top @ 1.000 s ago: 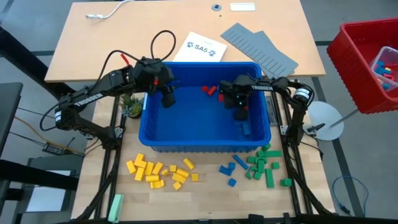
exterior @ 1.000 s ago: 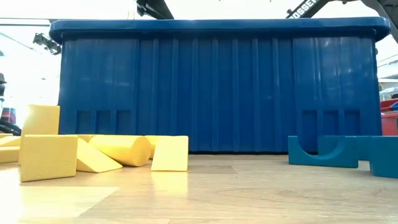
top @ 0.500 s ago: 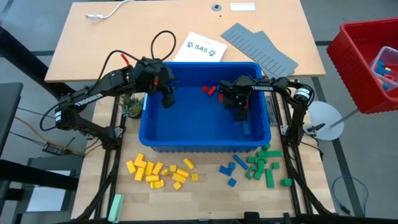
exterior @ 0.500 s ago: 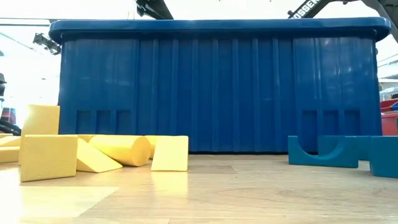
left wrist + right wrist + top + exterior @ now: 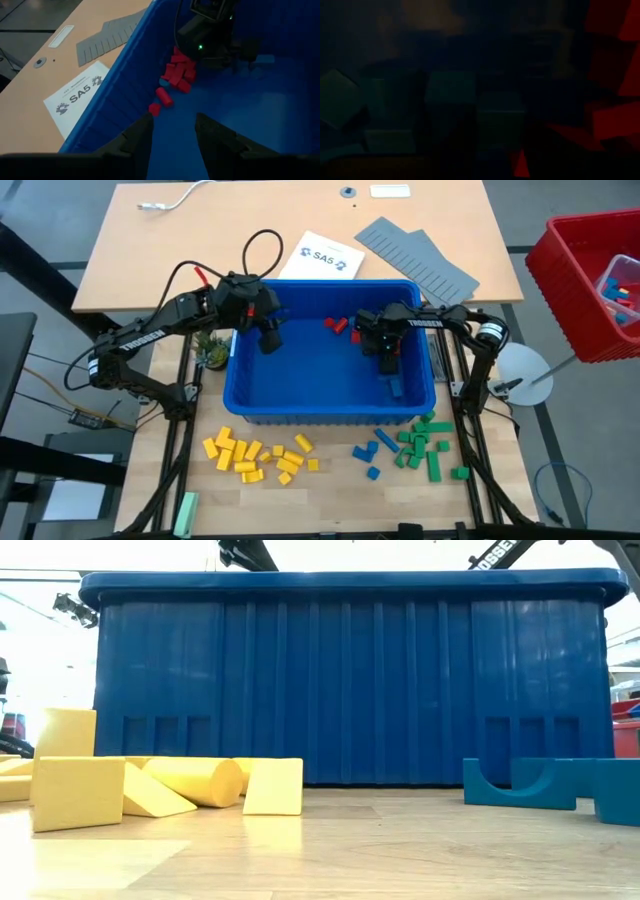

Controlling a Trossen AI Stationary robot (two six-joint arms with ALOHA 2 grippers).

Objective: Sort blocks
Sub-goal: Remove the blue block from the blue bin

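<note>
- High view: your deep blue plastic bin [image 5: 330,415] sits mid-table, and both arms reach into it. The right gripper [image 5: 384,352] is low inside, beside the small red plastic blocks [image 5: 336,326] at the bin's far wall, with a few blue blocks [image 5: 394,387] near its right wall. I judge it is down there to pick one. You cannot tell from here whether its fingers have closed on anything.
- High view again: the left gripper [image 5: 270,338] hangs over the bin's left part, apparently waiting. On the table in front of the bin lie the sorted groups: yellow blocks [image 5: 258,457] at left, blue pieces [image 5: 371,452] and green blocks [image 5: 428,445] at right, each colour kept apart.
- Low view: you see only the bin's ribbed front wall [image 5: 350,680], yellow pieces [image 5: 150,785] at left and blue arched pieces [image 5: 545,785] at right.
- Left wrist view: its two fingers [image 5: 137,136] stand spread with nothing between them, aimed at the red blocks [image 5: 176,75] along the wall.
- Right wrist view: too dark to judge; red shapes [image 5: 615,75] sit close at one side.
</note>
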